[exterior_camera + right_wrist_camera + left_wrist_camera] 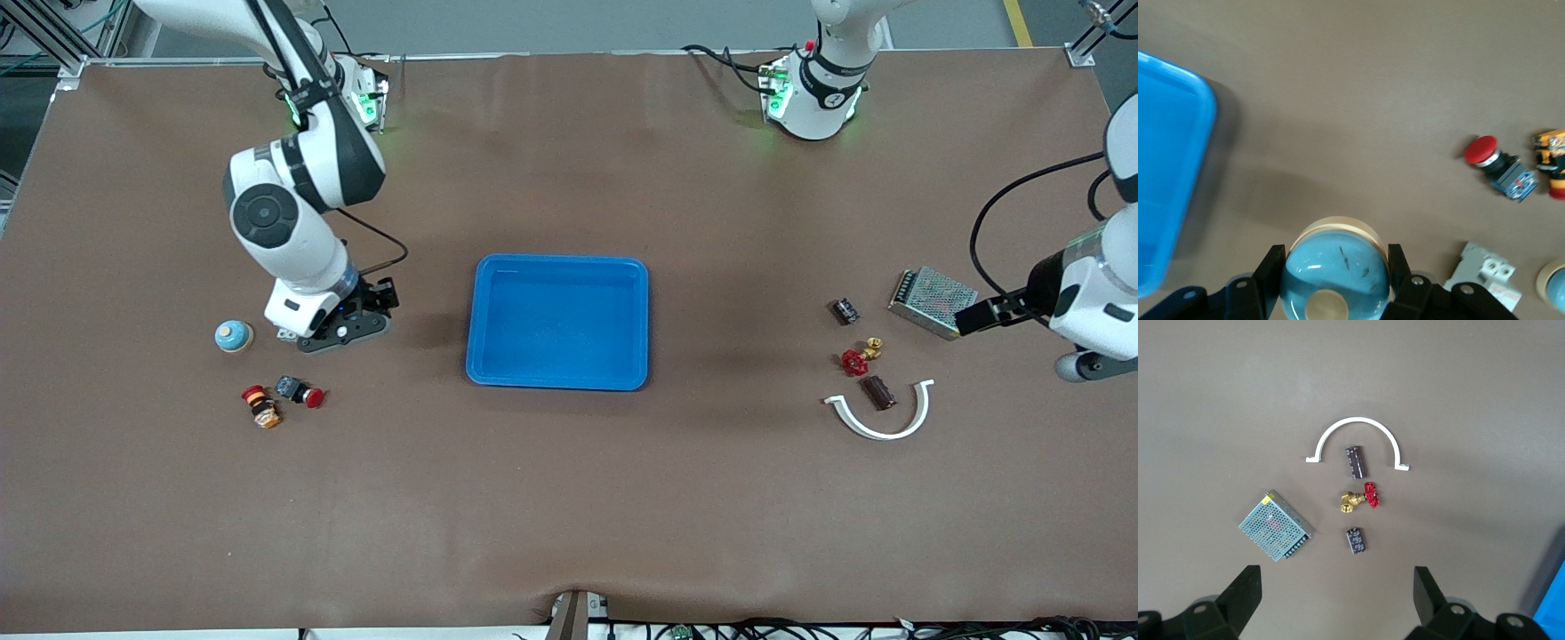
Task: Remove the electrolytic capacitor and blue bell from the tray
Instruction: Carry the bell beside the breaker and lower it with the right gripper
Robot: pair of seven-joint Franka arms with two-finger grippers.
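The tray (pixel 558 260) lies mid-table. At its nine o'clock, the right gripper (pixel 1335 257) sits low and is clamped on a blue bell (pixel 1336 270). At the tray's three o'clock, the left gripper (pixel 1338 577) hangs with its fingers spread wide, near a capacitor (pixel 1356 540).

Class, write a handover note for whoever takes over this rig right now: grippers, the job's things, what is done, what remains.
Left gripper: open, holding nothing, over the table at the left arm's end.
Right gripper: shut on the blue bell, low over the table toward the right arm's end, outside the tray.
Two capacitors lie on the table at the left arm's end.
Done: the tray holds nothing.
Left: release the bell and withdraw.
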